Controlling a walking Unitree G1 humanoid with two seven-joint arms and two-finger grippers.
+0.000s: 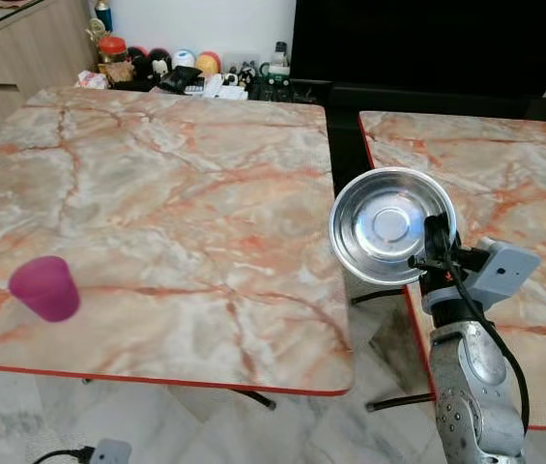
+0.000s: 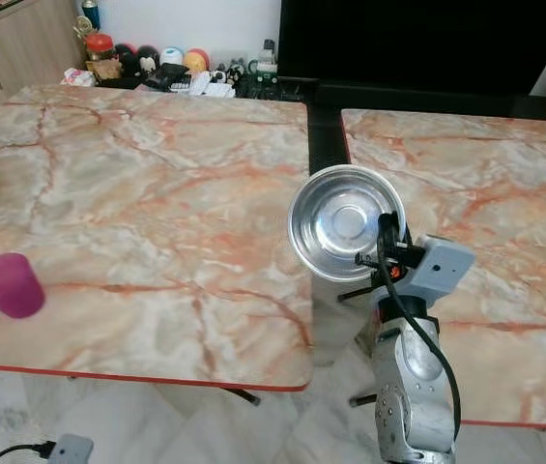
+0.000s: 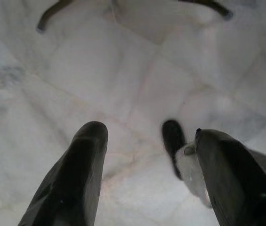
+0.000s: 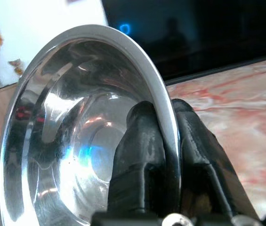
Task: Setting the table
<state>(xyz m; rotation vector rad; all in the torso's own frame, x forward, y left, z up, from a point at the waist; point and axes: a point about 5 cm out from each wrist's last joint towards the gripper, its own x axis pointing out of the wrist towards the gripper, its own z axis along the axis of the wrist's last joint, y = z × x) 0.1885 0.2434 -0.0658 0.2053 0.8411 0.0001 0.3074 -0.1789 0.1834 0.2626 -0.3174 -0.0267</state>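
Note:
A shiny steel bowl (image 1: 391,224) hangs tilted in the air over the gap between two marble-patterned tables. My right gripper (image 1: 437,244) is shut on the bowl's rim (image 4: 168,136), one finger inside and one outside. A purple cup (image 1: 44,288) stands near the front left edge of the left table (image 1: 166,193). My left gripper (image 3: 147,155) hangs low with its fingers open, pointing at the pale marble floor.
The right table (image 1: 485,174) stands beside the left one with a narrow gap between. Jars, toys and small items (image 1: 176,70) crowd a shelf behind the left table. A black screen (image 1: 427,43) is at the back. A cable and plug (image 1: 99,451) are on my left gripper's wrist camera.

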